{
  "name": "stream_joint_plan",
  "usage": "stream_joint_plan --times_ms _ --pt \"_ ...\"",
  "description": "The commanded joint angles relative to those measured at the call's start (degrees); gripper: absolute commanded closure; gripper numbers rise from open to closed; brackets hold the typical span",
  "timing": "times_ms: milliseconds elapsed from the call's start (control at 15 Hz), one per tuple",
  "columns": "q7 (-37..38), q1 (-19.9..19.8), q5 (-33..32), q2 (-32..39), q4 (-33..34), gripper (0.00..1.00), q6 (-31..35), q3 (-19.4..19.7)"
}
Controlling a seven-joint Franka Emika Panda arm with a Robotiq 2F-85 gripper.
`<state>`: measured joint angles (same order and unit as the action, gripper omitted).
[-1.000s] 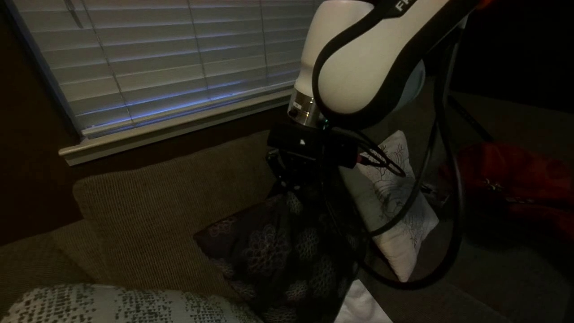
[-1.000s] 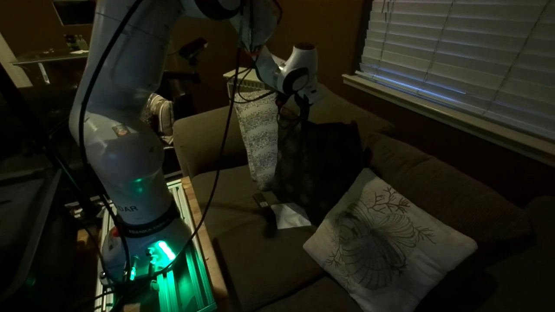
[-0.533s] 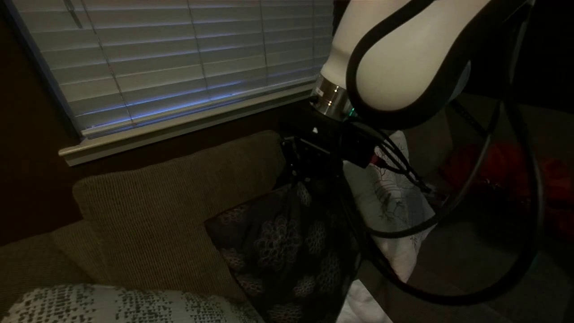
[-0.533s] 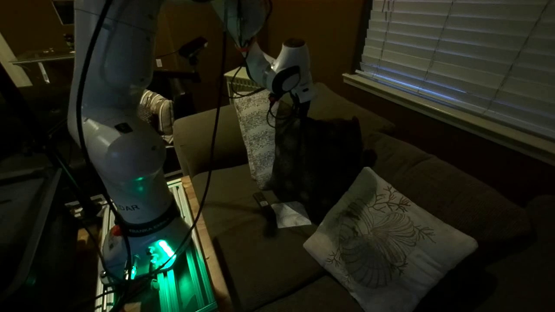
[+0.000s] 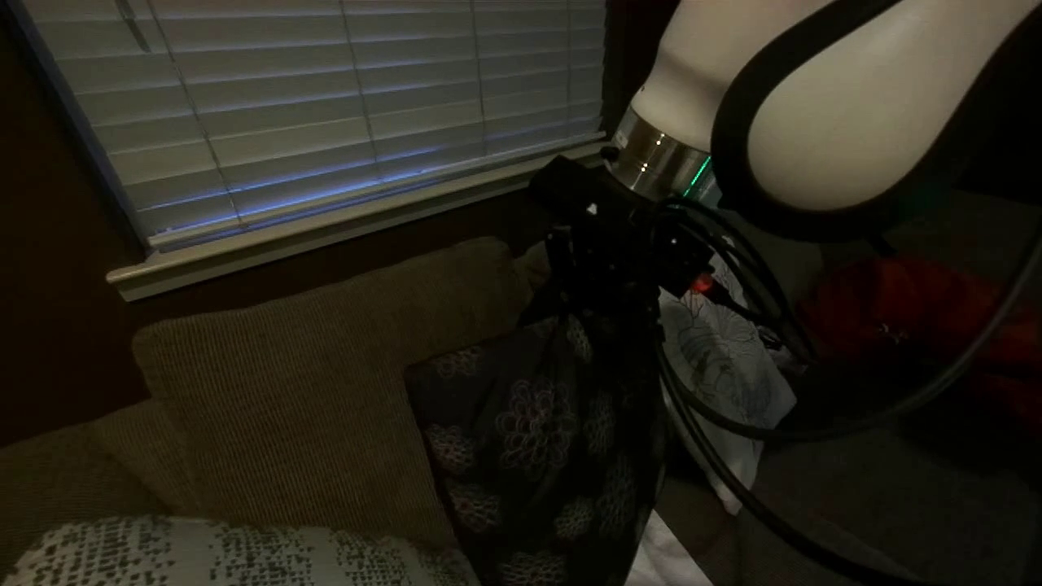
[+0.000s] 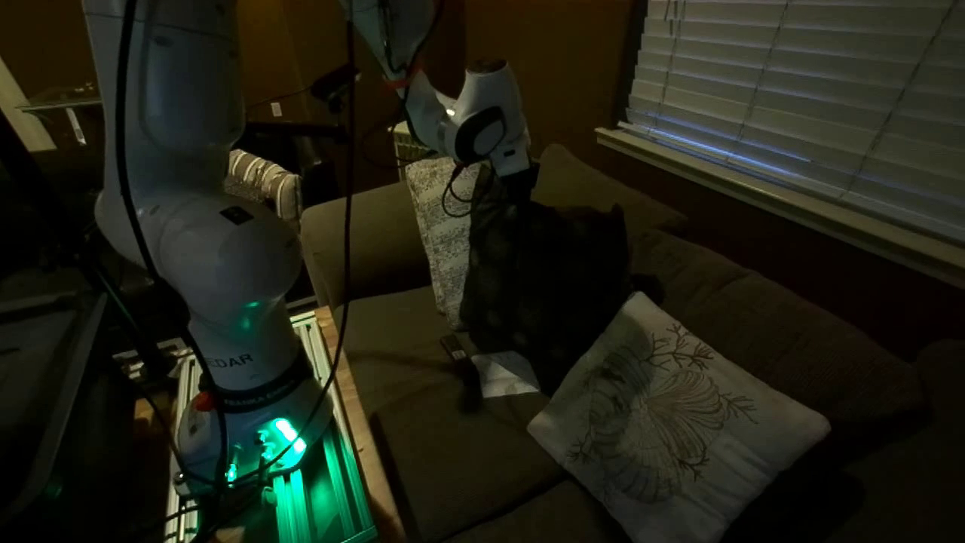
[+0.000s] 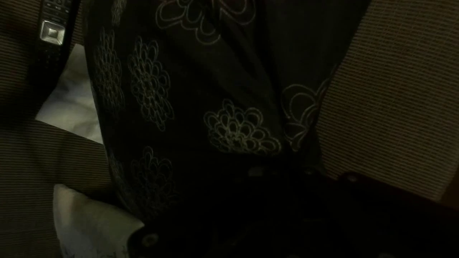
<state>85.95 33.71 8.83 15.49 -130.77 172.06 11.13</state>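
Observation:
A dark pillow with pale flower outlines (image 5: 529, 423) leans upright on the sofa, and both exterior views show it. My gripper (image 7: 287, 163) is shut on its top edge, and the fabric gathers into folds at the fingertips. Deep shadow hides most of the fingers in the wrist view. In an exterior view the gripper (image 6: 520, 192) is a dark shape over the pillow (image 6: 546, 279). A white shell-print pillow (image 6: 678, 407) lies beside the dark one. Near the dark pillow's foot are a white cloth or paper (image 6: 505, 375) and a black remote (image 7: 53, 39).
A white-and-grey patterned pillow (image 6: 441, 234) stands by the sofa arm (image 6: 369, 234), behind the dark pillow. The sofa back (image 5: 309, 399) runs below a window sill (image 5: 326, 228) with blinds. Cables hang from the arm. Something red (image 5: 936, 317) lies in the dim background.
My gripper has moved right in one exterior view and hardly at all in another, dragging the dark pillow's top along. The pillow has turned and shifted slightly; the shell-print pillow and the remote stay put.

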Motion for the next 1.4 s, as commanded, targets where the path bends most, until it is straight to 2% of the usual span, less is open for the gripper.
stream_joint_plan --times_ms 0,400,667,867,1333 --pt "11.19 8.79 -6.68 -4.72 -2.71 0.99 0.71 9.21" --pt "27.81 25.31 -20.49 -4.70 -2.13 0.99 -1.52 27.30" --pt "36.34 37.40 -34.46 -3.28 -1.11 0.99 -4.28 41.92" --pt "34.11 41.86 -41.82 -5.41 -3.04 0.99 -4.20 47.49" --pt "37.24 52.01 -49.85 -8.66 -6.25 0.99 -7.14 58.32"
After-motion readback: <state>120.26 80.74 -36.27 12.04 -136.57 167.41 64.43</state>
